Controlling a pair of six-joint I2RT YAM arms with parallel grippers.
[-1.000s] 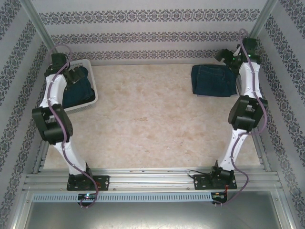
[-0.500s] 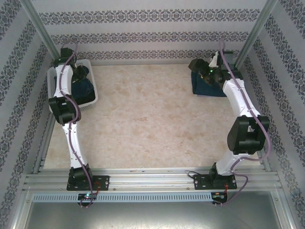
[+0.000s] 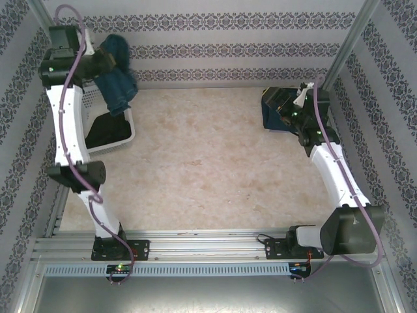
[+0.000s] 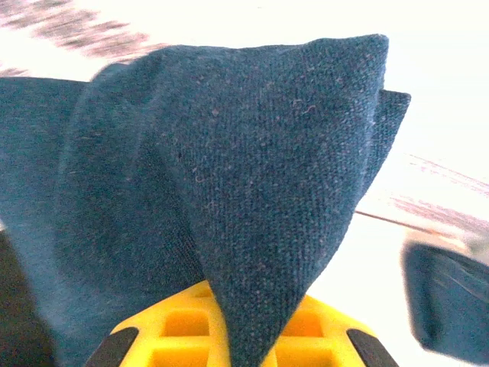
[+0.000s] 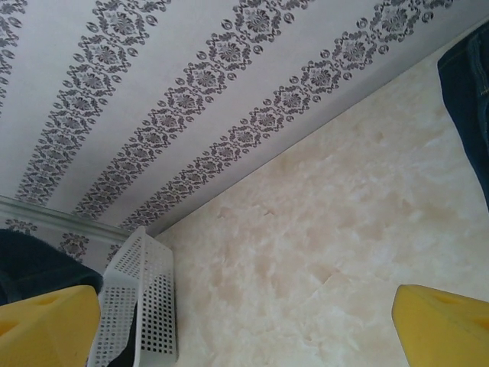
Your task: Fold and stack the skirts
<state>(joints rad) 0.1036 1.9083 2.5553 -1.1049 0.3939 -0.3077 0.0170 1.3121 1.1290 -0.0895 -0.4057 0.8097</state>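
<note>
At ten o'clock, above the white mesh basket, left pincer clamped on the teal-blue skirt, which hangs bunched over the rim. Black skirt lies inside the basket. At two o'clock on the table, right pincer gapes wide over the folded dark denim skirt.

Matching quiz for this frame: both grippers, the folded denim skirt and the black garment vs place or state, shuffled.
1. left gripper
2. right gripper
3. folded denim skirt
4. black garment

A. on the table, far right
B. open, holding nothing
C. inside the white basket
D. shut on the teal skirt, held up in the air

Pairs: 1-D, 2-B, 3-A, 4-C
</note>
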